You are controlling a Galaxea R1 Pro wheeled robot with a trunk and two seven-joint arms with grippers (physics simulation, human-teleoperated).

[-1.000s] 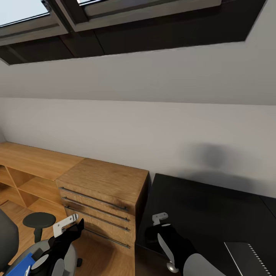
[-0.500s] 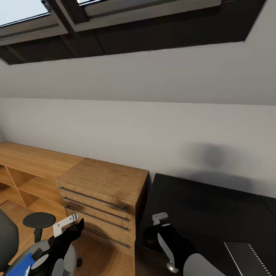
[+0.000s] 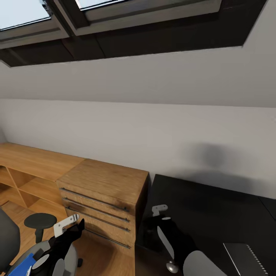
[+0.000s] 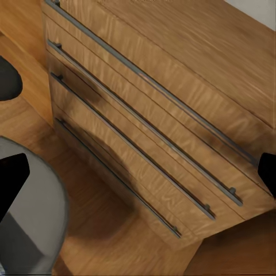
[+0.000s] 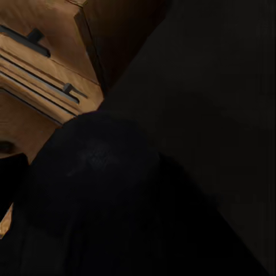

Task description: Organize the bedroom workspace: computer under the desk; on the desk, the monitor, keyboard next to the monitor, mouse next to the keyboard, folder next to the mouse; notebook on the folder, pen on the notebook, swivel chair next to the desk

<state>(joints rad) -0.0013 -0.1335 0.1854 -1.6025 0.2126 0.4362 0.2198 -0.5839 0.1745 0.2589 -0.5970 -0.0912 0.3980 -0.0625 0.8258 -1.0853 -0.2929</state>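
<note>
Two pincers, spread unreadable | folder beside left | notebook right of right pincer

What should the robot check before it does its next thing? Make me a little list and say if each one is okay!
1. Bright-blue flat folder in sight: ok, a corner shows on the grey swivel chair seat.
2. Folder on the glossy black desk already: not ok, it lies on the chair.
3. Left gripper holding nothing: cannot tell, its jaws are not shown clearly.
4. Right gripper free: cannot tell; its wrist view is dark.
5. Dark-grey notebook on the desk: ok, near the desk's near edge.
6. Left arm apart from the light-wood drawer chest: ok, but close.
</note>
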